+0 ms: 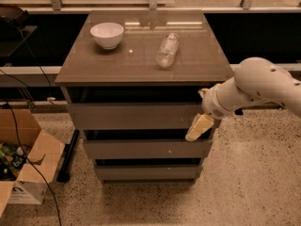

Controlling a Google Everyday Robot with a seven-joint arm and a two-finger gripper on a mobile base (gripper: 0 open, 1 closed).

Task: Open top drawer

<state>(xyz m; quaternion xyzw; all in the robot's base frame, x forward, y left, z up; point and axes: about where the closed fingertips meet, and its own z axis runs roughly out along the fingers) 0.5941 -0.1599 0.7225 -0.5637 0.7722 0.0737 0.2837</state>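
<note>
The top drawer [134, 116] is the widest grey-brown front, just under the cabinet top, with a dark gap above it. Below it sit the narrower middle front [141, 149] with a small white speck and the smallest bottom front [146, 173]. My gripper [201, 111] is at the right end of the top drawer front, on the end of the white arm [263, 86] that reaches in from the right. Its cream-coloured tip hangs down over the front's lower right corner. Whether it touches the front I cannot tell.
On the cabinet top [113, 62] stand a white bowl [107, 34] at the back left and a clear plastic bottle [168, 49] lying on its side. An open cardboard box [23, 166] and black cables lie on the floor to the left. Speckled floor lies in front and right.
</note>
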